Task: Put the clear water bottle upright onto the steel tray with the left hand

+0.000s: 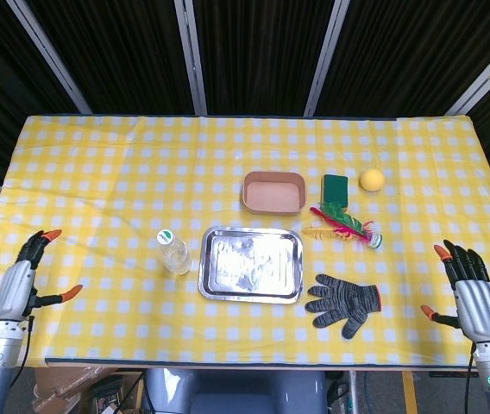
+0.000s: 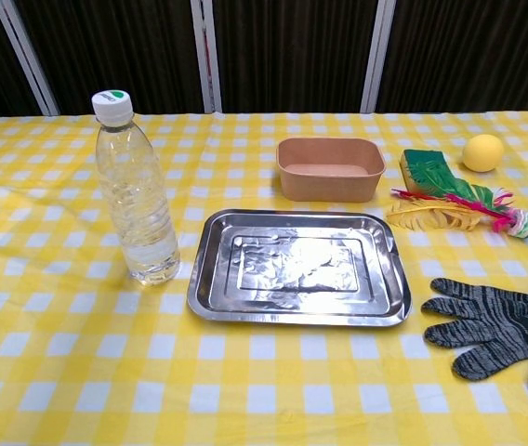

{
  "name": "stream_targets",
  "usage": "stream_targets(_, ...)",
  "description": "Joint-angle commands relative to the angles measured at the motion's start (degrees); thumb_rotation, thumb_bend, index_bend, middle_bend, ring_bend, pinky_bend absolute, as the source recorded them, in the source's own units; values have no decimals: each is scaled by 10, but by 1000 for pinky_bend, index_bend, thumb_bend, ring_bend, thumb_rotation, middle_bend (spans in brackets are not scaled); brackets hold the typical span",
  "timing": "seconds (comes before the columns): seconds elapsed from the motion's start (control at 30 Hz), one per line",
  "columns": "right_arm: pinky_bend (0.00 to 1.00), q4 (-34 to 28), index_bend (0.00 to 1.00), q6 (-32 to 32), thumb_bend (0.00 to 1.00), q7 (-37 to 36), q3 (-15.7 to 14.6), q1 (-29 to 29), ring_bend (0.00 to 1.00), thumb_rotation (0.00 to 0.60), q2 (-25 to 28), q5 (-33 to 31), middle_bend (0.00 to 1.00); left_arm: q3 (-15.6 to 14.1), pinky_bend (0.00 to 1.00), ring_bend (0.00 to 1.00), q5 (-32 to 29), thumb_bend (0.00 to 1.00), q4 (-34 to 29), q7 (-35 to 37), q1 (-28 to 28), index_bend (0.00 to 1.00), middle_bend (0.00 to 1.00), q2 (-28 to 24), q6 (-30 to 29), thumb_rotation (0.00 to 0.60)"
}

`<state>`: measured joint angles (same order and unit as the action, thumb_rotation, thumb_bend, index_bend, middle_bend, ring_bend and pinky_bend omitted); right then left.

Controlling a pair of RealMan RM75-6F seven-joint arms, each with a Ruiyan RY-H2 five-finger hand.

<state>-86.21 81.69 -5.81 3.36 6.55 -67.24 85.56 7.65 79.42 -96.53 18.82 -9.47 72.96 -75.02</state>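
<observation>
Clear water bottle (image 1: 173,254) upright on the surface (image 1: 98,172), long axis vertical, just left of the steel tray (image 1: 251,264). Left hand (image 1: 21,280) empty, fingers spread, at the near-left edge, well apart from it; right hand (image 1: 472,297) farther, likewise spread.

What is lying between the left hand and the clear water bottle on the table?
Only bare checked tablecloth. In the head view, nothing stands between the left hand, open at the table's near left edge, and the upright clear water bottle.

Evenly bright from overhead, sharp throughout; glare on the steel tray (image 2: 245,295) (backdrop dark), only faint, soft shadows.
</observation>
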Motion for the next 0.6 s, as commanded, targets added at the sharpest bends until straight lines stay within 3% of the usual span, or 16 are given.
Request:
stream_targets(0.03,0,1,54,-2,50,-2,0,0,0,600,0,-1,0,15,0,0,-39,151,-33,82,-45,120,104,1,88,600)
stream_targets(0.2,0,1,54,-1,49,-6,0,0,0,600,2,1,0,12,0,0,-55,149,-51,132,-78,119,89,-1,168,600)
stream_targets(0.6,0,1,54,-3,49,-21,0,0,0,600,6,1,0,35,0,0,-101,149,0,89,-121,120,90,97,184,600)
